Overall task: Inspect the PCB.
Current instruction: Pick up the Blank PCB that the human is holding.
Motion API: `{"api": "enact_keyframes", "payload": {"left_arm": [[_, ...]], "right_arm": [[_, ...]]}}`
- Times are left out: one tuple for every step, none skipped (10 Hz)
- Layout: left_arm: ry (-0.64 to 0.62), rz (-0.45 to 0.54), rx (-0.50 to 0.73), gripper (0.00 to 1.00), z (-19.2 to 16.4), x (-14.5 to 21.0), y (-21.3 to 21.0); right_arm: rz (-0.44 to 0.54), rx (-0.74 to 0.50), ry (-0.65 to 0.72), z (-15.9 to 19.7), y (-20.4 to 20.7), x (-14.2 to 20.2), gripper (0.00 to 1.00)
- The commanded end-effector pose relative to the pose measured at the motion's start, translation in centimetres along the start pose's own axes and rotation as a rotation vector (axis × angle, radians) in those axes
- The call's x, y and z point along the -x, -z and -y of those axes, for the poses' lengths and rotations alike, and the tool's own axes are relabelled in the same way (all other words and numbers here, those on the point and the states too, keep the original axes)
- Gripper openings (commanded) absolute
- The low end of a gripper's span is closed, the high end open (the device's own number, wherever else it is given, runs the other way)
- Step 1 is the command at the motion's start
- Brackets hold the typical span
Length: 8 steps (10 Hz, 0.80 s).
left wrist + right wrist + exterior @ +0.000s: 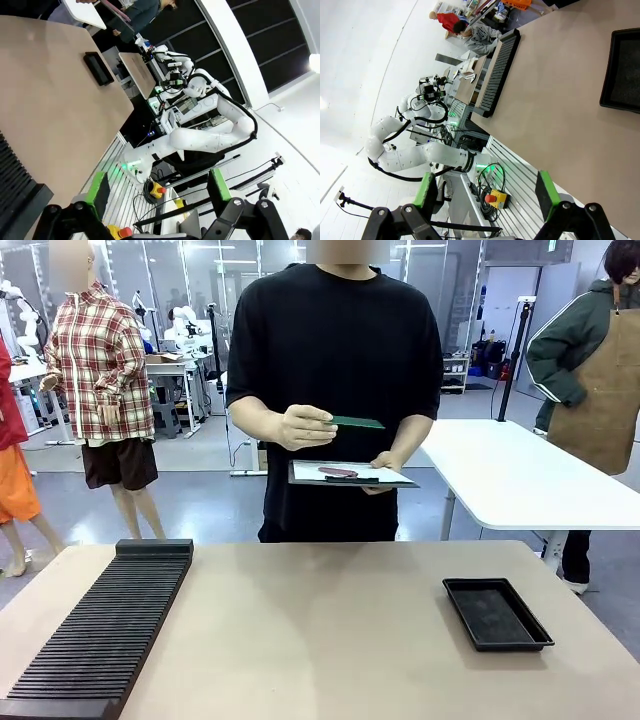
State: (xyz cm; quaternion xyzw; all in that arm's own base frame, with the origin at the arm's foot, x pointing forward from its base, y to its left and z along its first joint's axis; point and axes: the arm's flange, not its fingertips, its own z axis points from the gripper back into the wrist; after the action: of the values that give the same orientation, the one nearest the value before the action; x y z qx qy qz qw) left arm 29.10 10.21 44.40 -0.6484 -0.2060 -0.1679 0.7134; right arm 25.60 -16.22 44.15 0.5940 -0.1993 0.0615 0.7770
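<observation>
PCB (pixel 357 422) held flat in the person's hand (pixel 303 426) at twelve o'clock, seemingly for checking; left gripper (pixel 159 186) and right gripper (pixel 484 189) gape, empty

Left wrist view: left gripper (pixel 157 191). The table (pixel 55 100) lies to picture-left of the jaws. A slotted rack (pixel 12 185) sits on it near that side's finger, and a tray (pixel 98 68) farther ahead.

Right wrist view: right gripper (pixel 484 191). The table lies to picture-right of the jaws, with the tray on it ahead-right and the rack ahead.

Front view: a person stands behind the table. The PCB (pixel 355 422) is in one hand (pixel 305 426), above a clipboard (pixel 350 474) resting on the other hand (pixel 385 462).
</observation>
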Motion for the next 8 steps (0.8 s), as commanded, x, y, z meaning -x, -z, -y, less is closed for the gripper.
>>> {"api": "enact_keyframes", "payload": {"left_arm": [[-0.037, -0.045, 0.026, 1.00, -0.27, -2.08, 0.04], [-0.037, -0.045, 0.026, 1.00, -0.27, -2.08, 0.04], [-0.037, -0.045, 0.026, 1.00, -0.27, -2.08, 0.04], [-0.037, -0.045, 0.026, 1.00, -0.27, -2.08, 0.04], [-0.037, -0.045, 0.026, 1.00, -0.27, -2.08, 0.04], [-0.037, -0.045, 0.026, 1.00, -0.27, -2.08, 0.04], [-0.037, -0.045, 0.026, 1.00, -0.27, -2.08, 0.04], [-0.037, -0.045, 0.026, 1.00, -0.27, -2.08, 0.04]], "right_arm": [[0.000, -0.006, -0.024, -0.07, -0.23, 0.09, 1.00], [0.000, -0.006, -0.024, -0.07, -0.23, 0.09, 1.00], [0.000, -0.006, -0.024, -0.07, -0.23, 0.09, 1.00], [0.000, -0.006, -0.024, -0.07, -0.23, 0.09, 1.00], [0.000, -0.006, -0.024, -0.07, -0.23, 0.09, 1.00], [0.000, -0.006, -0.024, -0.07, -0.23, 0.09, 1.00], [0.000, -0.006, -0.024, -0.07, -0.23, 0.09, 1.00], [0.000, -0.006, -0.024, -0.07, -0.23, 0.09, 1.00]]}}
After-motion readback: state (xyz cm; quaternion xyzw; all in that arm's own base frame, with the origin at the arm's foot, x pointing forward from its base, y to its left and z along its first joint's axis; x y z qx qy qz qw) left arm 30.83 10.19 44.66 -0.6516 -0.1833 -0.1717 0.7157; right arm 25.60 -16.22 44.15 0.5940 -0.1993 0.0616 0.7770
